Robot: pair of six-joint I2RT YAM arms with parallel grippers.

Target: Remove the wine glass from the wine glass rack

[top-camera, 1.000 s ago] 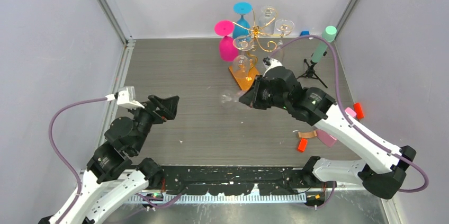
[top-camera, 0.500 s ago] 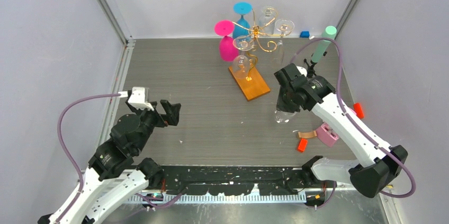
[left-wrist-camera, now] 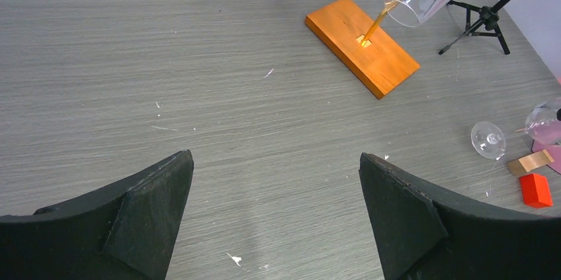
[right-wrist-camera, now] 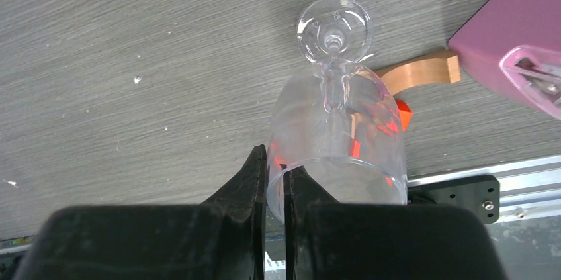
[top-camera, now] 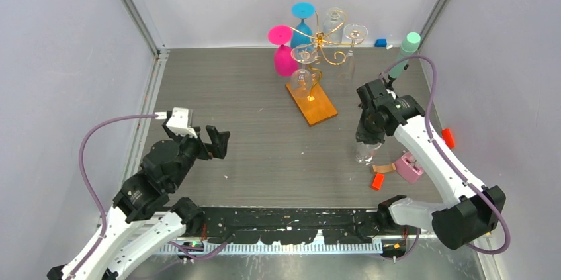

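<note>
The gold wire wine glass rack (top-camera: 321, 40) stands on its orange-brown wooden base (top-camera: 315, 104) at the back; the base also shows in the left wrist view (left-wrist-camera: 362, 45). Pink (top-camera: 284, 60), blue (top-camera: 303, 12) and clear glasses (top-camera: 356, 32) still hang on it. My right gripper (top-camera: 368, 136) (right-wrist-camera: 276, 157) is shut on the rim of a clear wine glass (top-camera: 365, 153) (right-wrist-camera: 337, 128), foot pointing down, low over the table at the right front, well away from the rack. I cannot tell whether the foot touches the table. My left gripper (top-camera: 218, 141) (left-wrist-camera: 274, 161) is open and empty.
A black tripod with a mint-green cylinder (top-camera: 399, 67) stands at the back right. A pink block (top-camera: 408, 168), a tan curved piece (top-camera: 383, 168) and a red block (top-camera: 378, 181) lie right beside the held glass. Another red block (top-camera: 448, 138) lies by the right wall.
My right arm has carried the clear glass from beside the rack base to the right and toward the front, turning it foot-down and lower. My left arm turned slightly.
</note>
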